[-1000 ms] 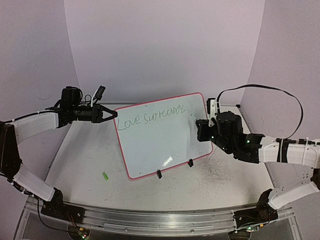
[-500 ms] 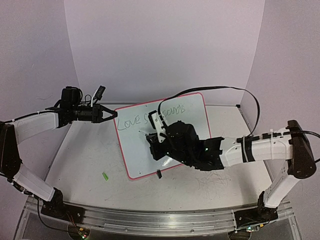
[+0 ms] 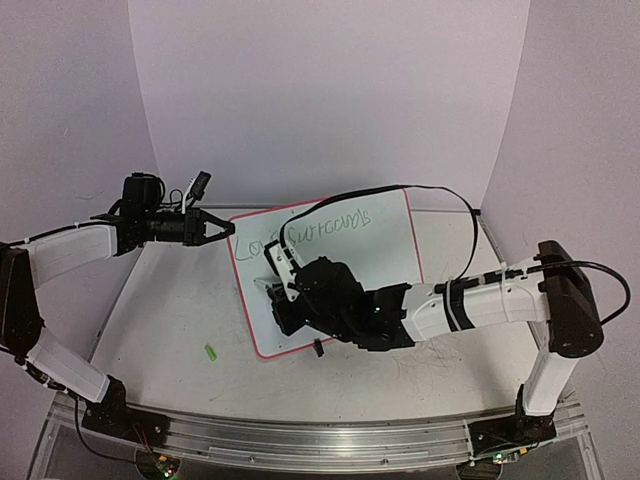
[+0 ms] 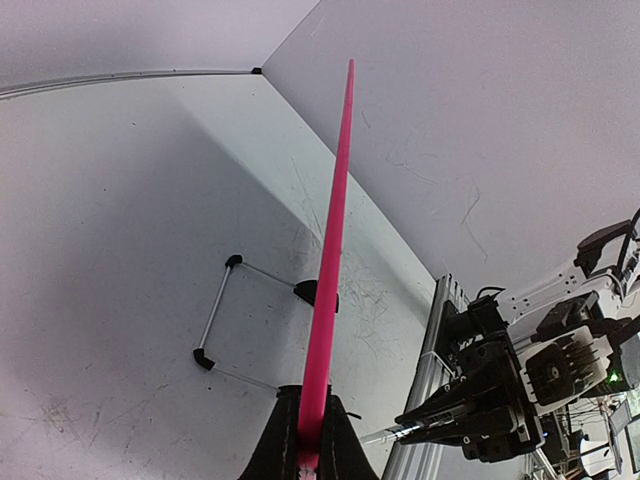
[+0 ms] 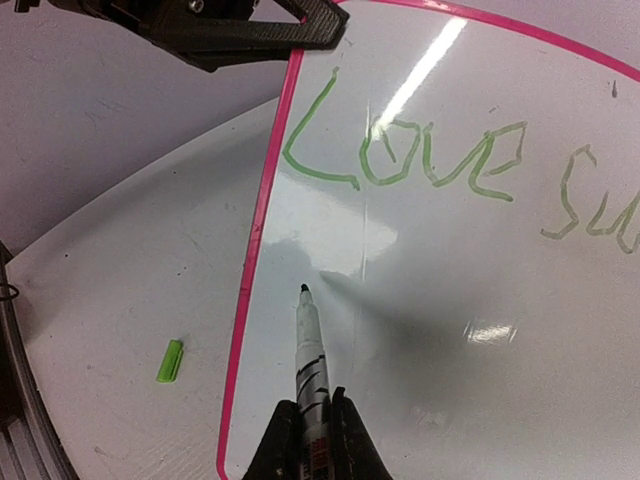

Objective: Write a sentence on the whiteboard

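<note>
Clamping whiteboard (image 3: 390, 255) rim — left gripper (image 3: 222, 229) | right gripper (image 5: 310, 425) — closed on marker (image 5: 311, 355), tip below sentence (image 5: 400, 160)

Edge-on whiteboard (image 4: 333, 220) in left pincer (image 4: 309, 405)

Green handwritten sentence (image 5: 430, 160) "Love Surrounds" on the whiteboard (image 5: 520, 400)

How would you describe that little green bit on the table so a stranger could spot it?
Find the pink-rimmed whiteboard standing mid-table. Off its near left corner, on the bare tabletop, lies a short bright green stub, perhaps a pen cap. It touches nothing, and it is the only loose coloured thing on that scuffed white surface.
</note>
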